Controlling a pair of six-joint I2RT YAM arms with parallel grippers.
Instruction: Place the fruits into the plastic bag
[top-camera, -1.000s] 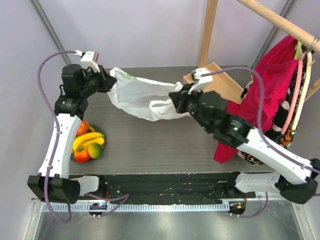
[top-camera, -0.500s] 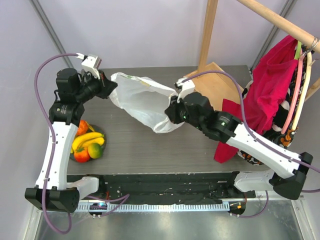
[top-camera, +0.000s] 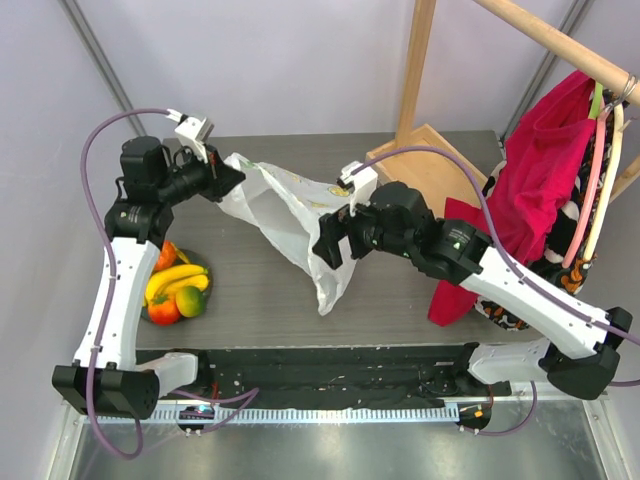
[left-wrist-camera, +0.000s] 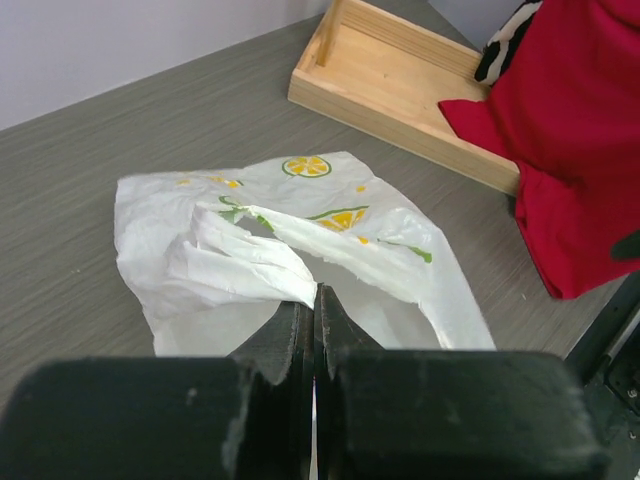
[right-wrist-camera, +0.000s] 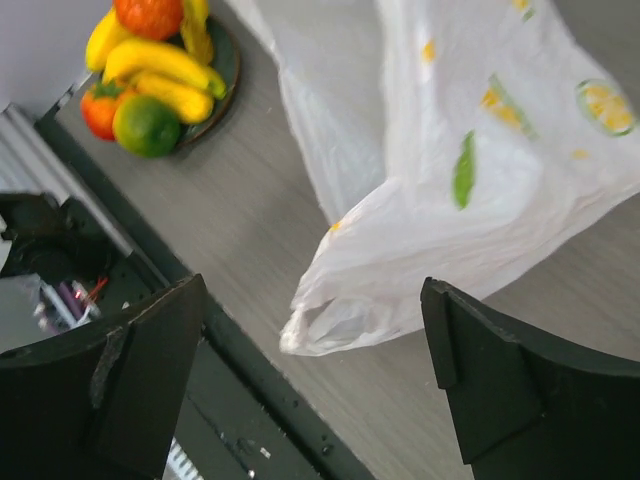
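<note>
Plainly, the plastic bag (top-camera: 290, 215) is the main worry. It droops from the left gripper (left-wrist-camera: 316, 300), whose jaws are pinched tight on one fold of its rim, and it sags toward the table beneath the right gripper (right-wrist-camera: 310, 300), whose fingers stand wide apart and grip nothing. With only one hold, the mouth may collapse flat, and a fruit would then slide off the outside. The plate (right-wrist-camera: 232, 62) sits over on the left gripper's side, and the fruits (top-camera: 177, 285) piled on it could roll if nudged carelessly.
</note>
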